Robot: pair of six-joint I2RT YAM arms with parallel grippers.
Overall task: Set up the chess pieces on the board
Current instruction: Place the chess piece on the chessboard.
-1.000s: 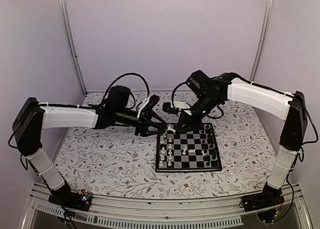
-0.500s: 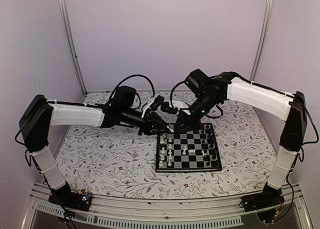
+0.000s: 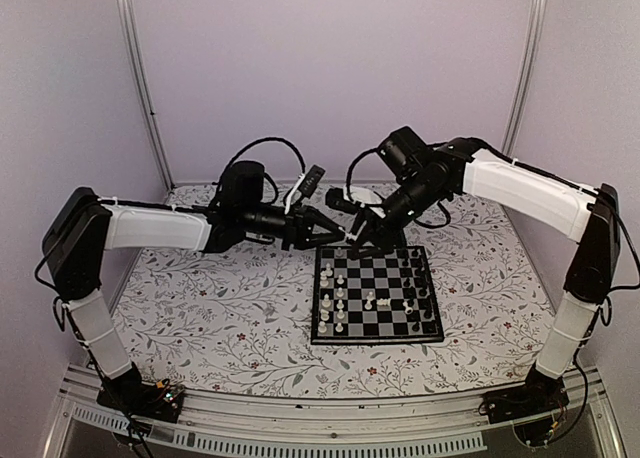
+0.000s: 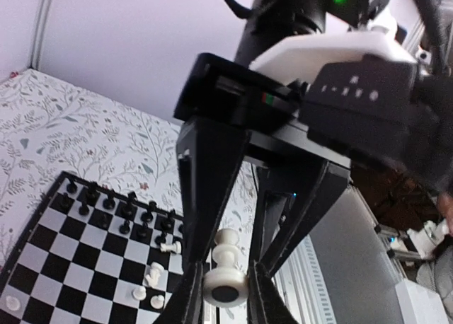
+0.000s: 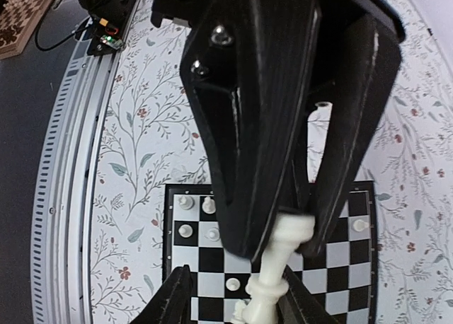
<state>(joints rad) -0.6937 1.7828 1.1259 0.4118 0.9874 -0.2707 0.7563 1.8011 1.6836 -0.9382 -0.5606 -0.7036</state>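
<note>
pale lilac walls close in a floral-print desk, and the board lies right of its middle. we see white pieces lined along the board's left side and black pieces along its right, with a few white strays mid-board, so we judge the setup partly done. both arms meet in the air just beyond the board's far left corner, around one white piece. the left hand is closed on its base, a finger against each flank. the right hand stands parted, its fingers clear of the piece on both sides in its own wrist view. we read this as a handover, probably because the white side lies nearer the left arm. the base faces the left wrist camera, so the piece seems to lie along the fingers, not upright. we expect it will need righting before it goes on a square.
</note>
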